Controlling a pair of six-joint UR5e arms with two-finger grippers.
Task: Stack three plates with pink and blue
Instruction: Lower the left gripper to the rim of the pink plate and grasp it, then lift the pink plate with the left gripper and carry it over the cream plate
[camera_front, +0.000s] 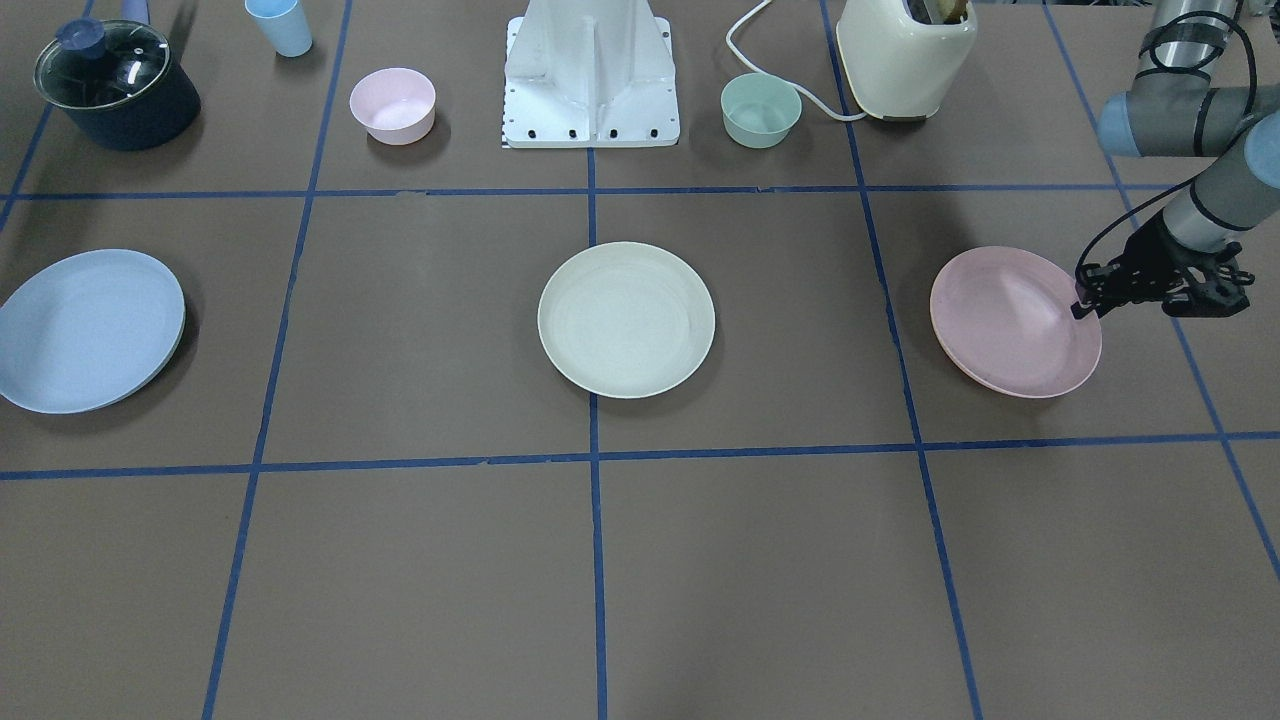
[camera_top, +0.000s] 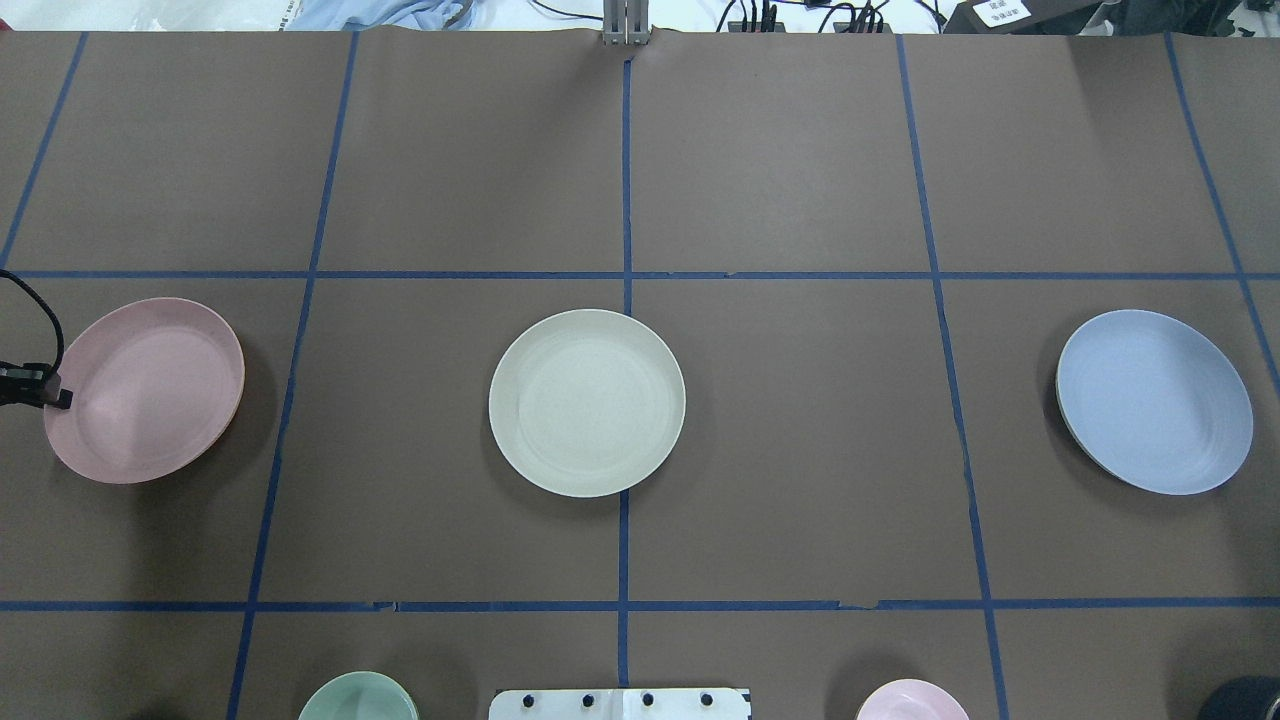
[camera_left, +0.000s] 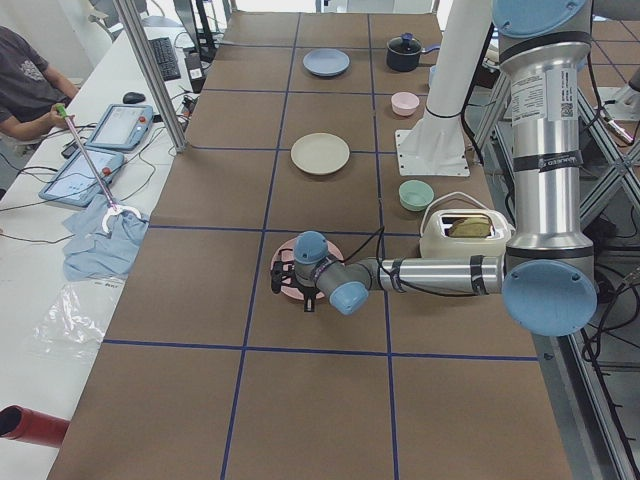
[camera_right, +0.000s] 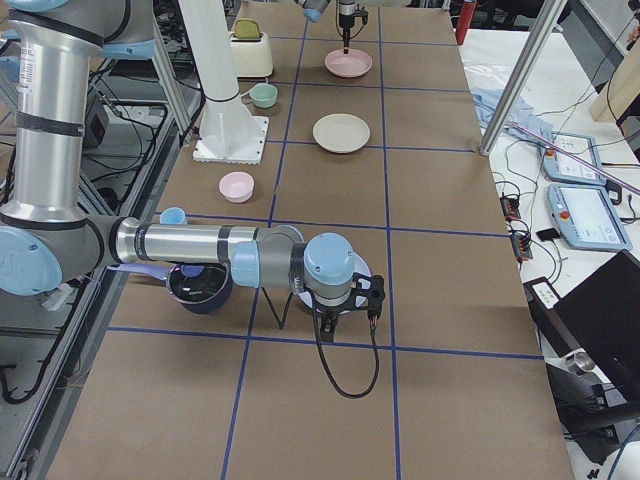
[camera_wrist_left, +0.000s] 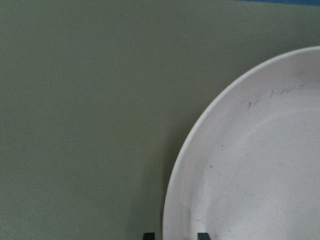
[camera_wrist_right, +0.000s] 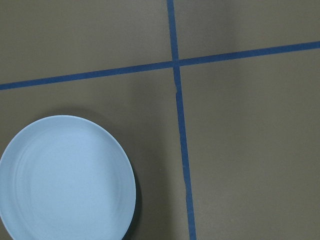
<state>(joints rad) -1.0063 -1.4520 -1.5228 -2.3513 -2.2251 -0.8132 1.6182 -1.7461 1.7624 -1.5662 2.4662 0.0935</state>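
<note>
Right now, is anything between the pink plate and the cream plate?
Nothing visible: only taped mat lies between the pink plate and the cream plate. The left pincer straddles the pink plate's outer rim.

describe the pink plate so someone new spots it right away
On the brown table, look from the central cream-white plate toward the robot's left. The pink plate lies there, with the left claw at its rim. It is wide and shallow, unlike the small deep pink bowl.
</note>
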